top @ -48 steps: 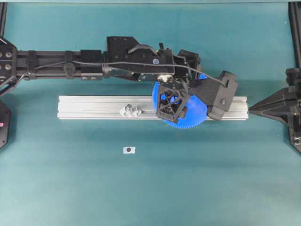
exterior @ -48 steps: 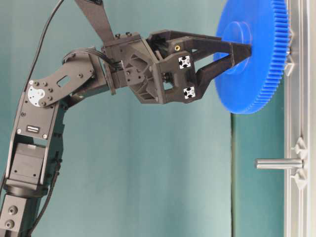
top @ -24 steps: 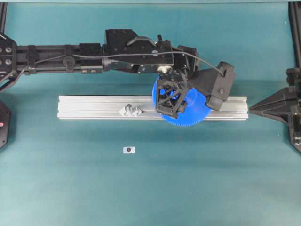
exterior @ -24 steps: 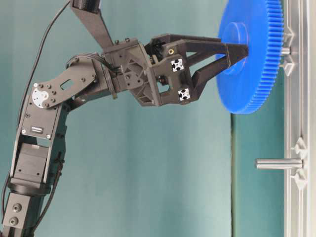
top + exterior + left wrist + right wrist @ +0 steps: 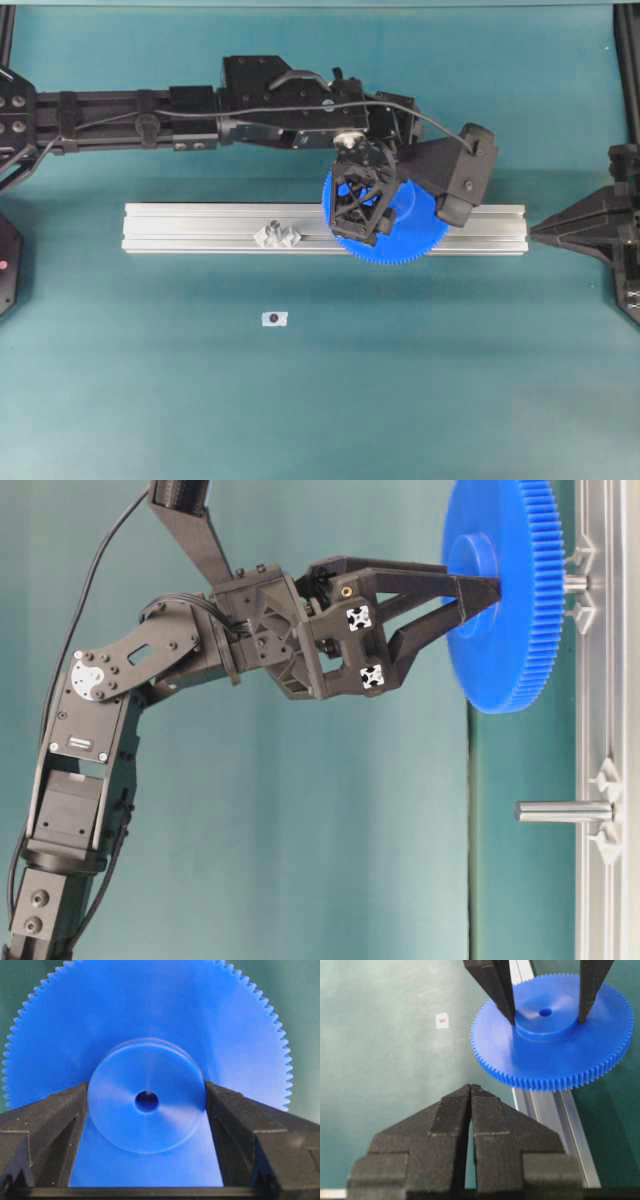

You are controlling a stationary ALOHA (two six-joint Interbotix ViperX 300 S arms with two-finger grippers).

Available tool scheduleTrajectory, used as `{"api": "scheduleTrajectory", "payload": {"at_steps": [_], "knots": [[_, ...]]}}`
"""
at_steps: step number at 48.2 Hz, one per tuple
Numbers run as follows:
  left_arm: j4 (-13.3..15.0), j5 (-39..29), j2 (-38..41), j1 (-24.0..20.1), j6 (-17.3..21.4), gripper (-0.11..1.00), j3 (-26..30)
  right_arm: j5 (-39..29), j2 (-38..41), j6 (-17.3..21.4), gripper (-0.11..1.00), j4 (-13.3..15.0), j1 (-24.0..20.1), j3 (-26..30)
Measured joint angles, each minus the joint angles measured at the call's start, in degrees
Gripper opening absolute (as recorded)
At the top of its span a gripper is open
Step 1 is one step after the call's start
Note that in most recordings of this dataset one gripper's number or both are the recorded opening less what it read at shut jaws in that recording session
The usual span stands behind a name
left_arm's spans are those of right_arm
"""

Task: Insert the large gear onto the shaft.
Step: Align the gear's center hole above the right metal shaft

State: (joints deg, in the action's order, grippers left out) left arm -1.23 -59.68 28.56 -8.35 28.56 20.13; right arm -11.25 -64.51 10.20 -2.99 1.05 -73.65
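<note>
left arm (image 5: 100,740): black, silver screws | black cable (image 5: 95,610)

The left gripper (image 5: 372,212) holds the large gear (image 5: 400,232) (bright blue) over the aluminium rail (image 5: 190,228).

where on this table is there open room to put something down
Bare green mat lies in front of the aluminium rail, around the small white tag, and behind the left arm. It is crowded at the rail's right half, where the left gripper holds the large gear.
</note>
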Motion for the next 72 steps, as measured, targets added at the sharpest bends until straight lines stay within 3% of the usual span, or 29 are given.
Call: {"api": "scheduleTrajectory", "payload": {"at_steps": [50, 56, 72], "knots": [[0.0, 0.6, 0.4, 0.1, -0.5, 0.79, 1.1, -0.1, 0.0, 0.1, 0.06, 0.0, 0.0, 0.1], [0.0, 0.6, 0.4, 0.0, -1.2, 0.92, 1.1, -0.1, 0.0, 0.4, 0.06, 0.0, 0.0, 0.0], [0.0, -1.0, 0.4, -0.1, -2.9, 0.89, 2.3, -0.1, 0.1, 1.7, 0.06, 0.0, -0.1, 0.0]]}}
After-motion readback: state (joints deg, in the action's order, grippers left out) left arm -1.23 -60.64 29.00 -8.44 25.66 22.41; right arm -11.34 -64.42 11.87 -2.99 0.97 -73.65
